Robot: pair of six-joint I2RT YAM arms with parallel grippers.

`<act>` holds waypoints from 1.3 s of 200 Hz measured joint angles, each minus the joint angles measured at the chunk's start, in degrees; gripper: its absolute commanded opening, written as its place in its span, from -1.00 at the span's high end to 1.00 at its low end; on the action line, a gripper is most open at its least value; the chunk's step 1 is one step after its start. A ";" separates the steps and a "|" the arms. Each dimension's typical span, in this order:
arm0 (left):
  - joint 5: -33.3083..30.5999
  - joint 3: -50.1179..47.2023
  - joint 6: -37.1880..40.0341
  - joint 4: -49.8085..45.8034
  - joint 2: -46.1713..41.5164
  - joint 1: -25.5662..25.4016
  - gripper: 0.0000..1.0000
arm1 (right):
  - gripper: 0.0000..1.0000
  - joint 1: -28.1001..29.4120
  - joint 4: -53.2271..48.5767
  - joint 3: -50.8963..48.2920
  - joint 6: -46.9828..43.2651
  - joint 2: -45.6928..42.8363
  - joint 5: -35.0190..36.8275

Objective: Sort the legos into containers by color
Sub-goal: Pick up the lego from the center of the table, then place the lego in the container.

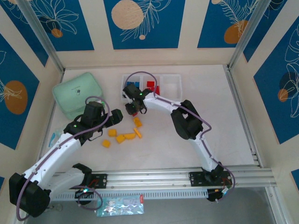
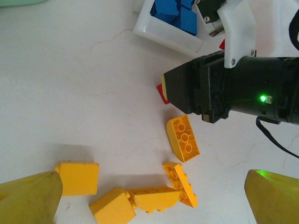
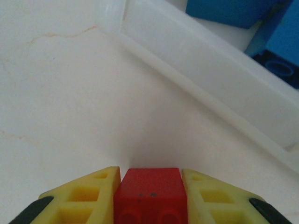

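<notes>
Right gripper (image 1: 132,111) clamps a red brick (image 3: 148,193), seemingly resting on the tabletop just beside the tray's (image 3: 210,84) near wall, to carry it to the red compartment (image 1: 152,85); left gripper (image 1: 113,116) hangs wide apart above yellow bricks (image 2: 183,137).

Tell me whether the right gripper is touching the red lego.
Touching. The right wrist view shows the red lego wedged between the fingers of the right gripper, no gap visible.

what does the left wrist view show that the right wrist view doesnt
Left wrist: loose yellow-orange bricks on the table and the open left fingers. Right wrist: the right fingers closed on a red brick, close up. Both: that red brick, the blue bricks in the tray, and the tray's white wall.
</notes>
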 measured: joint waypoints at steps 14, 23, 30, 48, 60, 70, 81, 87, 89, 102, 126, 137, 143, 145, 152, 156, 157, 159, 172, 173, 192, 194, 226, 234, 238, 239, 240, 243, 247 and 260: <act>0.44 0.07 0.02 0.00 0.00 0.00 -0.99 | 0.48 -0.13 -0.07 -2.23 0.22 -2.89 -0.02; 0.79 0.17 0.11 0.02 0.09 0.00 -0.99 | 0.48 -0.46 -0.20 -3.34 0.55 -5.20 -0.22; 1.27 0.33 0.15 0.09 0.28 0.04 -0.99 | 0.48 -0.72 -0.24 -3.91 0.98 -6.93 -0.48; 2.49 0.83 0.15 0.52 1.29 0.04 -0.99 | 0.48 -2.38 0.07 -4.52 2.43 -11.45 -1.44; 3.52 1.22 0.17 1.05 2.47 0.04 -0.99 | 0.47 -4.28 0.44 -4.55 3.28 -13.84 -1.86; 4.42 1.66 0.20 1.66 3.80 0.04 -0.99 | 0.48 -6.25 0.74 -4.46 3.65 -15.10 -2.01; 5.29 2.14 0.22 2.36 5.38 0.04 -0.99 | 0.48 -8.46 0.79 -3.87 4.00 -15.39 -1.95; 5.73 2.43 0.24 2.78 6.25 0.04 -0.99 | 0.48 -9.64 0.74 -3.28 4.15 -14.95 -1.95; 5.86 2.47 0.24 2.86 6.45 0.02 -0.99 | 0.48 -10.01 0.74 -3.06 4.22 -14.73 -1.95; 6.64 2.67 0.42 4.59 8.35 0.02 -0.99 | 0.47 -12.26 0.42 -1.20 4.39 -12.76 -1.90; 8.31 3.45 0.46 7.06 12.59 -0.11 -0.99 | 0.35 -15.30 -0.83 4.37 4.37 -6.84 -1.53; 8.83 3.98 0.59 8.22 14.51 -0.31 -0.99 | 0.15 -16.04 -2.58 8.76 4.46 -3.21 -1.49; 9.07 4.31 0.61 8.83 15.47 -0.31 -0.99 | 0.08 -16.31 -3.74 11.69 4.37 -1.14 -1.49; 9.11 4.39 0.61 9.11 15.82 -0.31 -0.99 | 0.07 -16.35 -4.13 12.50 4.26 -0.57 -1.44; 9.33 4.57 0.61 9.94 16.61 -0.33 -0.99 | 0.02 -16.55 -5.38 16.00 4.11 1.77 -1.29; 9.44 4.59 0.59 10.36 16.92 -0.33 -0.99 | -0.01 -16.61 -6.25 18.14 3.82 3.19 -1.20; 9.46 4.59 0.59 10.47 16.98 -0.33 -0.99 | -0.02 -16.63 -6.32 18.49 3.91 3.41 -1.22; 9.44 4.59 0.59 10.69 17.18 -0.33 -0.99 | -0.04 -16.63 -6.73 19.45 3.80 4.04 -1.09; 9.53 4.74 0.59 11.65 17.86 -0.35 -0.99 | -0.12 -16.68 -8.48 23.10 3.45 6.32 -0.98; 9.53 4.76 0.59 11.69 17.88 -0.35 -0.99 | -0.12 -16.68 -8.61 23.21 3.32 6.38 -1.01; 9.68 5.53 0.57 12.70 18.51 -0.35 -0.99 | -0.13 -16.55 -10.49 23.74 2.95 6.43 -0.83; 9.68 5.57 0.57 12.74 18.53 -0.35 -0.99 | -0.13 -16.52 -10.58 23.74 2.86 6.36 -0.81; 9.68 6.05 0.61 12.87 18.32 -0.35 -0.99 | -0.20 -15.69 -9.84 14.73 2.84 0.92 -0.59; 9.66 6.05 0.61 12.70 17.97 -0.35 -0.99 | -0.22 -15.28 -9.44 11.41 2.84 -1.31 -0.63; 9.64 6.05 0.61 12.59 17.70 -0.35 -0.99 | -0.23 -14.99 -9.44 9.90 2.91 -2.45 -0.63; 9.64 6.05 0.63 12.59 17.66 -0.35 -0.99 | -0.23 -14.88 -9.31 9.25 3.04 -2.93 -0.63; 9.62 6.05 0.63 12.55 17.55 -0.35 -0.99 | -0.24 -14.84 -9.20 8.94 3.06 -3.15 -0.66; 9.62 6.05 0.63 12.48 17.31 -0.35 -0.99 | -0.25 -14.62 -9.11 7.76 3.06 -4.09 -0.66; 9.57 6.03 0.66 12.37 16.85 -0.35 -0.99 | -0.26 -14.32 -8.76 6.19 3.30 -5.29 -0.70; 9.38 5.92 0.74 11.98 15.10 -0.35 -0.99 | -0.29 -13.03 -8.39 1.53 3.91 -9.46 -0.72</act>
